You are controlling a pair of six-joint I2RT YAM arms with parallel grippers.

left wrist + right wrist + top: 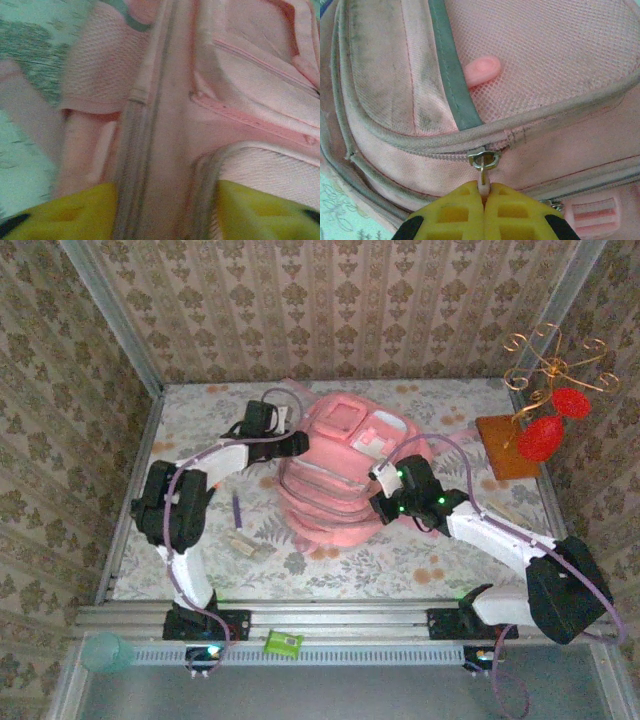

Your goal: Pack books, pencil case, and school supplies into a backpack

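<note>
**Zip Pull Pinched on Pink Backpack**

Showing the backpack [335, 475] slumped in the middle of the table [350, 570], flanked by both arms. On its near right side, pinching the small zip pull [483, 186] with the right gripper [484, 194], yellow fingers pressed together on the tab just below the metal slider [484, 159]. At the far left, straddling a padded ridge of the fabric with the left gripper [167, 212], fingers [65, 215] apart on either side; cannot tell whether clamping or merely resting. Left of the backpack, on the table, with a thin purple pen [237, 508] and a pale beige block [248, 545] not yet packed. Judging by the sag and folds: soft, light, apt to shift and bunch under a pull. Best taken by the firmer parts, such as a zip tab, piped seam or strap, with one side held against the other's tug. Likely to slip from so small a tab if dragged at an angle.
</note>
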